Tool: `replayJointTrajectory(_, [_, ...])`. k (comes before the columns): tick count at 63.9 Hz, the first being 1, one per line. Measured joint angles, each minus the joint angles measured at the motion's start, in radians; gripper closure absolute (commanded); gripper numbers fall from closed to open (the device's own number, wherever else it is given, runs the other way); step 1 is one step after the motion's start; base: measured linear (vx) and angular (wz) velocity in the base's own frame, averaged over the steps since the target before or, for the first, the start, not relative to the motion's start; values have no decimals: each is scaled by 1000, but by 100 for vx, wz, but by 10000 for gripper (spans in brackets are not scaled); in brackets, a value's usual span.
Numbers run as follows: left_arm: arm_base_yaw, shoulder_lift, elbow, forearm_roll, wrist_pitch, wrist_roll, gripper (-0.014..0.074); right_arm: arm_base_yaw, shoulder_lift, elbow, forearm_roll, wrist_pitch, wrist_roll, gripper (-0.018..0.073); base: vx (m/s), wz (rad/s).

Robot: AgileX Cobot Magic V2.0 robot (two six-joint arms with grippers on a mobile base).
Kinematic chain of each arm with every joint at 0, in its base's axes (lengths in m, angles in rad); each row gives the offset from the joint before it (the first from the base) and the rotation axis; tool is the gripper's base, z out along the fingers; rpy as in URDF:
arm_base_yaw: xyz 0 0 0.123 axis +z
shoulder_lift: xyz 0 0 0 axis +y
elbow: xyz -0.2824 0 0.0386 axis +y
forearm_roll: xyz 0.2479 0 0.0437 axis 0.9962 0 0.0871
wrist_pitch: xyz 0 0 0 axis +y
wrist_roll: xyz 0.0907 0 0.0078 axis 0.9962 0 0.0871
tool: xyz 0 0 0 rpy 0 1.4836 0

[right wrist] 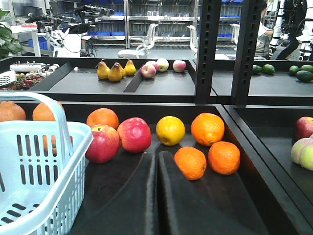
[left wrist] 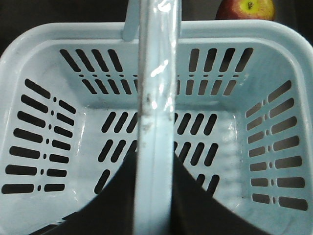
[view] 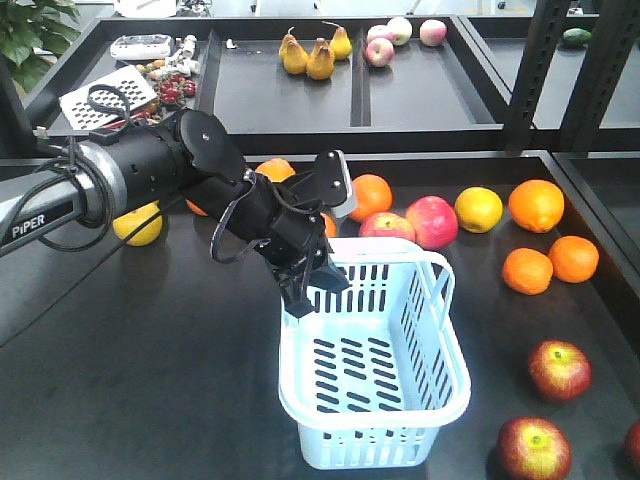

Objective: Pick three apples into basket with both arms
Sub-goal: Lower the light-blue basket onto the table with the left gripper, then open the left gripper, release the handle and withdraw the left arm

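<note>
The pale blue basket stands mid-table with nothing inside it. My left gripper hangs over its left rim, shut on one of the basket's loop handles; in the left wrist view the handle runs straight up between my black fingers. Three dark red apples lie at the near right: one, a second, and a third cut by the frame edge. Two apples show beyond the basket's far wall. My right gripper is shut on nothing, right of the basket.
Two brighter pink-red apples and a yellow fruit lie behind the basket, with several oranges to the right. A raised divider separates the rear bins holding pears. A black upright post stands at back right.
</note>
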Motion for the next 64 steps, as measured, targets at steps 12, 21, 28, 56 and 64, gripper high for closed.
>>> replayJointTrajectory(12, [0,0,0,18,0,0,596,0,0,0,0,0,0,565,0,0])
replayJointTrajectory(21, [0,0,0,40,0,0,592,0,0,0,0,0,0,565,0,0])
replayJointTrajectory(28, [0,0,0,41,0,0,589,0,0,0,0,0,0,565,0,0])
replayJointTrajectory(56, [0,0,0,44,0,-34,403,0,0,0,0,0,0,565,0,0])
replayJointTrajectory(64, [0,0,-2,47,0,-72,262,0,0,0,0,0,0,565,0,0])
